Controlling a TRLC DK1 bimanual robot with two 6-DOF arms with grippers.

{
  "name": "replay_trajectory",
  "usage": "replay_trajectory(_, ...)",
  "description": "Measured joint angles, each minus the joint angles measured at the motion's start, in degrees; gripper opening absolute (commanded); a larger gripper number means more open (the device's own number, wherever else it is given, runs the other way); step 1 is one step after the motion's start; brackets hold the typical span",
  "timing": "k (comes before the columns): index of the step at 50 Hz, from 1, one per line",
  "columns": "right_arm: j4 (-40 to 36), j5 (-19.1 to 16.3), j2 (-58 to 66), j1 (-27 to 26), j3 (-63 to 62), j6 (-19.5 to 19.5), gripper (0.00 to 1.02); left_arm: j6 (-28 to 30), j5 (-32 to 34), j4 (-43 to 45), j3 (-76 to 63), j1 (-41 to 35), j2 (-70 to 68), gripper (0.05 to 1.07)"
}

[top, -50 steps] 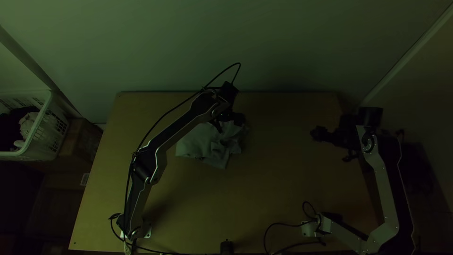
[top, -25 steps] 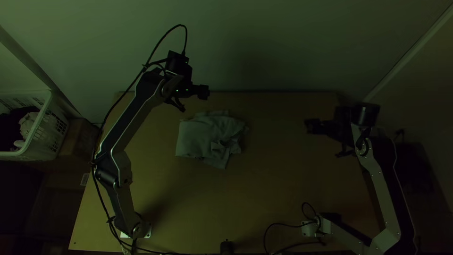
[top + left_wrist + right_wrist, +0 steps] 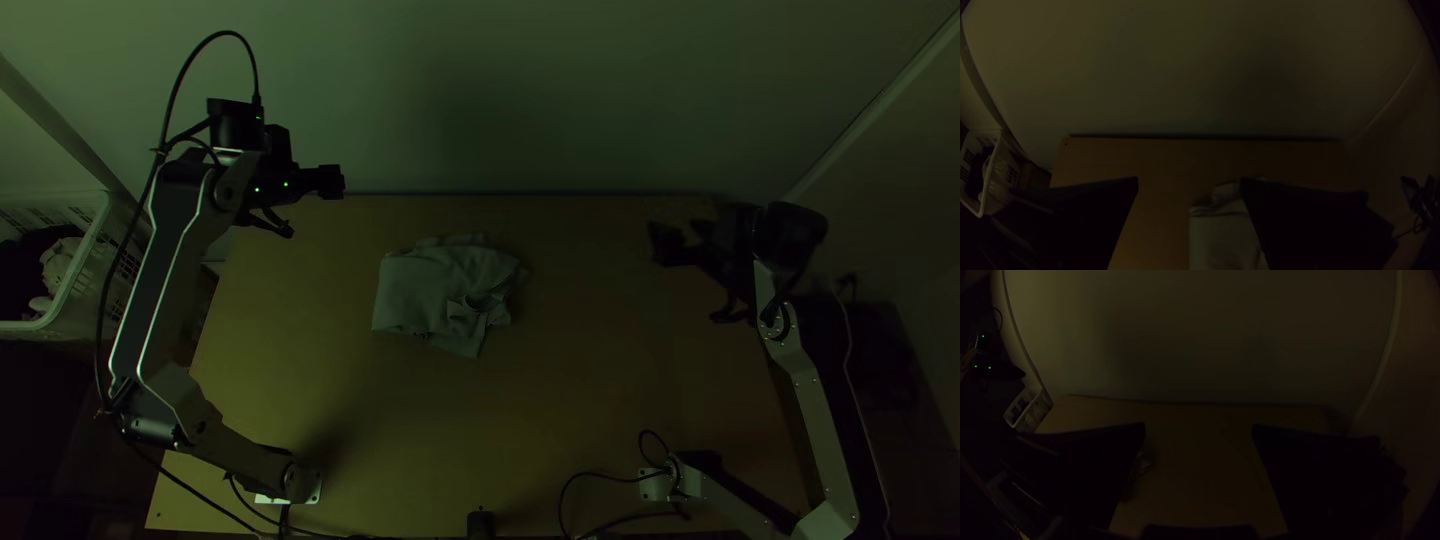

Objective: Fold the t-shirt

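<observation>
In the top view the grey-green t-shirt lies folded into a compact, uneven bundle on the table, with rumpled layers at its right side. My left gripper is above the table's far left corner, apart from the cloth. Over the table's right part stands my right gripper, well away from the shirt. In the left wrist view my left gripper is open, and part of the t-shirt shows between and behind its fingers. My right gripper is open with bare table between its fingers in the right wrist view.
A white basket holding dark and light cloth stands left of the table. The wall rises behind the far edge. A small black object sits at the near edge, and cables lie near both bases.
My left gripper has moved away from the t-shirt, toward the far left. The right gripper has shifted slightly toward the far edge. The t-shirt lies uncovered, much as before.
</observation>
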Motion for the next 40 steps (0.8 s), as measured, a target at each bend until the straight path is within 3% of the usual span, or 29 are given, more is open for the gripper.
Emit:
replay_trajectory(15, 6.2, 1.5, -7.3, -0.3, 0.0, -5.9, 0.98, 3.7, 0.3, 7.7, -14.6, 7.1, -15.3, 1.03)
replay_trajectory(21, 7.6, 3.1, -10.0, -0.8, -0.2, -6.1, 0.98, 4.7, 0.4, 10.6, -20.3, 8.3, -21.9, 1.03)
replay_trajectory(28, 15.0, 5.5, -17.4, -1.3, -5.1, -6.1, 0.97, 6.1, 0.4, 16.9, -27.9, 8.8, -29.9, 1.03)
replay_trajectory(40, 22.8, 5.9, -30.9, -1.7, -13.9, -6.0, 0.98, 6.6, -0.3, 27.1, -40.9, 10.2, -42.4, 1.03)
